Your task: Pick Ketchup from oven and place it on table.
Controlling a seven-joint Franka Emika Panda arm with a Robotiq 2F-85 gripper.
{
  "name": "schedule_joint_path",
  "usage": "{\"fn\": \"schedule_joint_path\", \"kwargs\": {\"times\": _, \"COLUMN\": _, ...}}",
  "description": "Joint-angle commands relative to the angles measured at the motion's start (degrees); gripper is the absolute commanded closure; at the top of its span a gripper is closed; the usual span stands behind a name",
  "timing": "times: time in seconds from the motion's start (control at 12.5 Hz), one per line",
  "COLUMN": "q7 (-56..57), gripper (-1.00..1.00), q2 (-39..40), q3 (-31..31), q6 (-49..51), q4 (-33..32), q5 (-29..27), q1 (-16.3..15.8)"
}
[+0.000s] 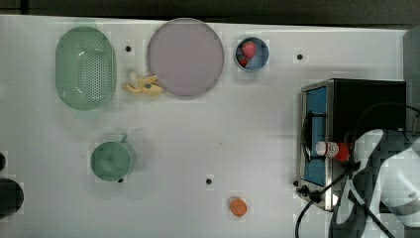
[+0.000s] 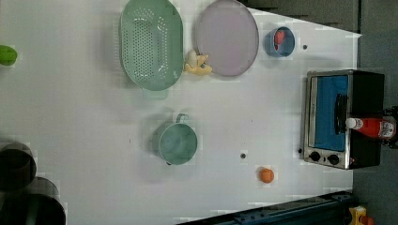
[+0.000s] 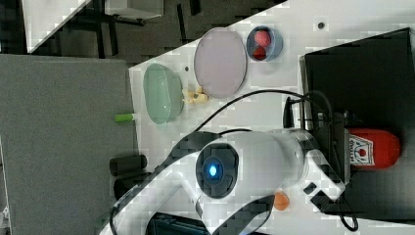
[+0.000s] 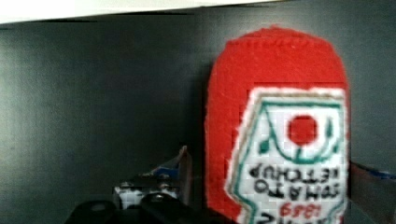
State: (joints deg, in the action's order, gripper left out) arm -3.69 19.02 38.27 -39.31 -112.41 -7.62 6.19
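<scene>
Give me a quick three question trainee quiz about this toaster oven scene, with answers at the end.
1. True or false: the Ketchup lies on top of the oven.
2. What is in the blue bowl?
A. bananas
B. red fruit
C. nothing
3. Fill in: in the top view, the small orange fruit lies on the ____.

Key: 1 true; 2 B; 3 table.

Ketchup (image 4: 280, 140) on dark oven (image 4: 102, 102) top

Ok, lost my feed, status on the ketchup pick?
Pincer open, at ketchup. Bottle lying on top of oven, not gripped. Nothing in the way.
</scene>
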Motion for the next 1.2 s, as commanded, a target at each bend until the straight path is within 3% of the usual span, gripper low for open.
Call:
{"fn": "schedule_joint_path", "kwargs": {"times": 0.08, "q7": 1.25, "gripper": -1.0, "q2": -1.2, "q3": -0.79, "q6": -0.45, "q4": 1.72, "q5": -1.39, "q1": 0.1}}
{"fn": "schedule_joint_path", "kwargs": {"times": 0.32, "q7": 1.25, "gripper": -0.92, "q2": -0.15, "q3": -0.97, "q6": -0.53, "q4": 1.62, "q5": -1.84, "q1": 0.33}}
{"fn": "schedule_joint_path", "kwargs": {"times": 0.48, "q7": 1.25, "gripper": -0.43, "q2": 0.45, "q3": -1.0, "q6": -1.05, "q4": 1.55, "q5": -2.41, "q1": 0.36}}
{"fn": "schedule_joint_path", "kwargs": {"times": 0.56, "q7": 1.25, "gripper": -0.29, "q2": 0.28, "q3": -1.02, "q6": -1.08, "q4": 1.77, "q5": -2.41, "q1": 0.24}}
{"fn": "schedule_joint_path", "kwargs": {"times": 0.88, "q7": 1.42, "gripper": -0.29, "q2": -0.78, "q3": -1.07, "q6": -0.86, "q4": 3.94, "q5": -2.1, "q1": -0.31}}
{"fn": "schedule_joint_path", "kwargs": {"times": 1.2, "q7": 8.66, "gripper": -0.29, "q2": -6.82, "q3": -2.27, "q6": 9.55, "q4": 13.92, "q5": 2.44, "q1": -3.99}}
